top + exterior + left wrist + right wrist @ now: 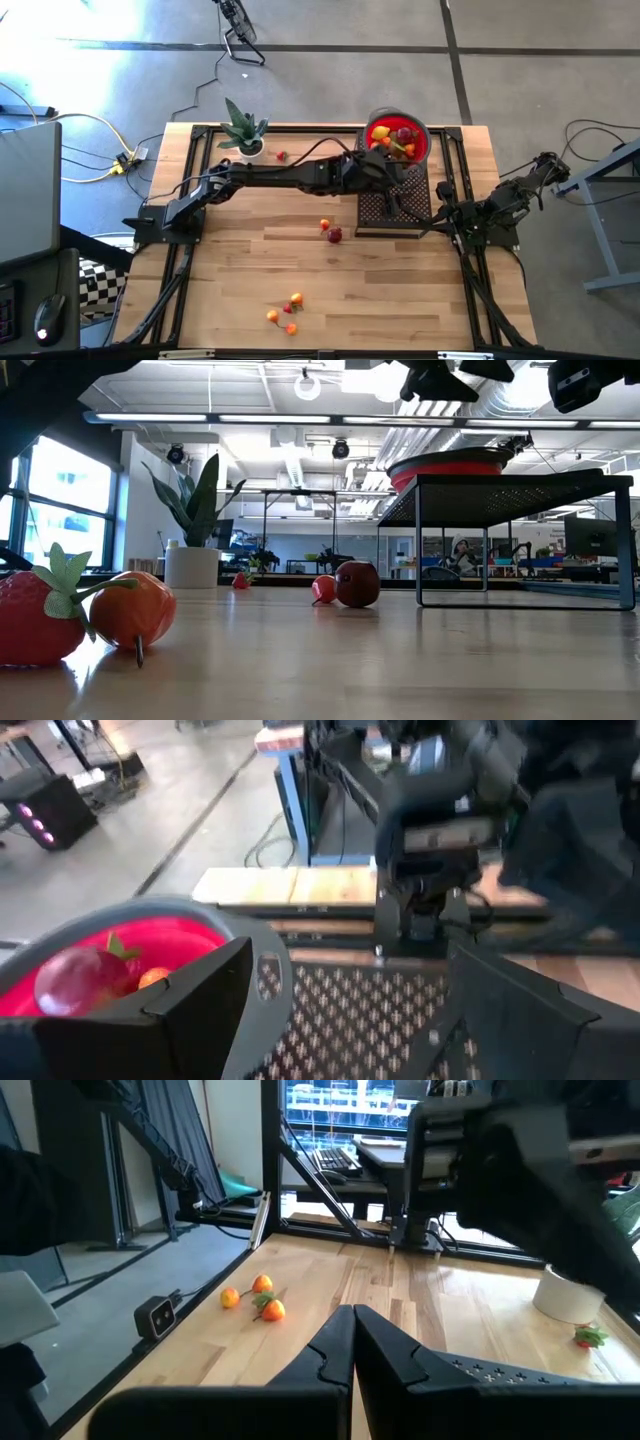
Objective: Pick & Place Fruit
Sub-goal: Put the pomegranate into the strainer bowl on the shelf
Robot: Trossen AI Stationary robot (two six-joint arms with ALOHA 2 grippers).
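High view: left fingers [388,165] wide beside red bowl [421,149] of fruit [393,141], none held; right fingers [441,212] closed, empty; wooden surface [400,290], far-right corner.

**Two dark arms, matte black throughout**

Both arms are black, built of tube-like links and blocky joint housings. The left arm [290,175] has a thick, rounded forearm and a squarish base at the desk's nine o'clock edge. The right arm [500,205] carries loose black cables along its links, near three o'clock. Left gripper [340,1010]: flat, angular dark-grey fingers with chamfered edges. Right gripper [353,1355]: black fingers with a notched step on their inner edges.
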